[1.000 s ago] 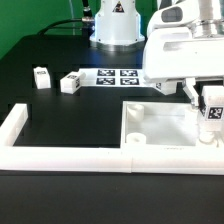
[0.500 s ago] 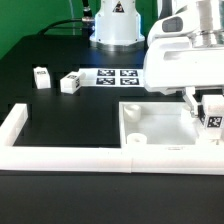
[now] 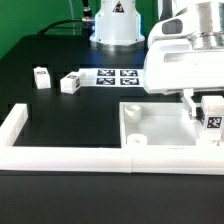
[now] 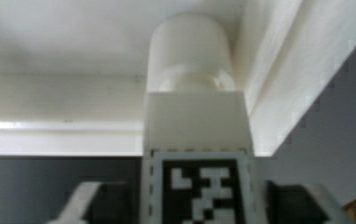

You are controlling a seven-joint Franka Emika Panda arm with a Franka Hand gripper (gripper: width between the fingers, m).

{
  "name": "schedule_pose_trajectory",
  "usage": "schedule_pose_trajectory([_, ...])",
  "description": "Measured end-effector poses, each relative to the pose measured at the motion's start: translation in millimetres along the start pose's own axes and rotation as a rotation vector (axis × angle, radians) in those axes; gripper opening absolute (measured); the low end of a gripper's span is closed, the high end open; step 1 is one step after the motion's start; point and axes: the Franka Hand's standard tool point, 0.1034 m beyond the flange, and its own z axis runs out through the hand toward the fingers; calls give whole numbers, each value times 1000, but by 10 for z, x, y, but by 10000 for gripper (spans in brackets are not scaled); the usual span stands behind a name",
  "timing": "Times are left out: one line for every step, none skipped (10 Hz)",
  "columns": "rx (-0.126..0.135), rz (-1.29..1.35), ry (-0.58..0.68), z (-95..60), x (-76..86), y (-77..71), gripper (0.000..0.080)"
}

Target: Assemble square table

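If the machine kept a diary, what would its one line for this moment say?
step: leg fitting | claw: closed on upright leg | leg: at tabletop corner | loose legs: three, beside marker board

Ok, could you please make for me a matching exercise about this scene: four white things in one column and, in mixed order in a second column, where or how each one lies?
Things:
1. square table slab
2. tagged leg
3. marker board
4. border wall

Places and states:
a. long and low, along the front
b. upright, at the slab's edge on the exterior view's right
c. flat at the back, with four printed tags
d. flat just behind the wall, with round holes near its corners

Pairs: 1-d, 2-b, 3-c, 4-a
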Motion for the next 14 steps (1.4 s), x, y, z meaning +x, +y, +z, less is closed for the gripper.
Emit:
schedule_pose_trajectory([0,0,-1,2,-4,1,537])
schedule_pose_trajectory([0,0,-1,2,-5,1,625])
schedule_pose_trajectory([0,0,-1,3,-7,1,625])
schedule_pose_trajectory([0,0,-2,3,-8,1,645])
schedule_pose_trajectory([0,-1,-2,3,-9,2,648])
schedule_pose_trajectory([0,-1,-2,3,-9,2,648])
schedule_pose_trajectory([-1,-1,-4,1,-5,11,649])
schedule_pose_trajectory([2,-10,-49,-33,47,65,649])
schedule_pose_trajectory([8,1,-67,-151,193,95,649])
schedule_pose_trajectory([17,6,-110,-179,225,79,649])
schedule_pose_trajectory([18,5,-112,-171,241,70,649])
schedule_pose_trajectory([19,7,-141,-127,181,76,649])
schedule_pose_trajectory([34,18,-259,-84,110,53,649])
schedule_pose_trajectory([42,24,-307,-58,143,36,649])
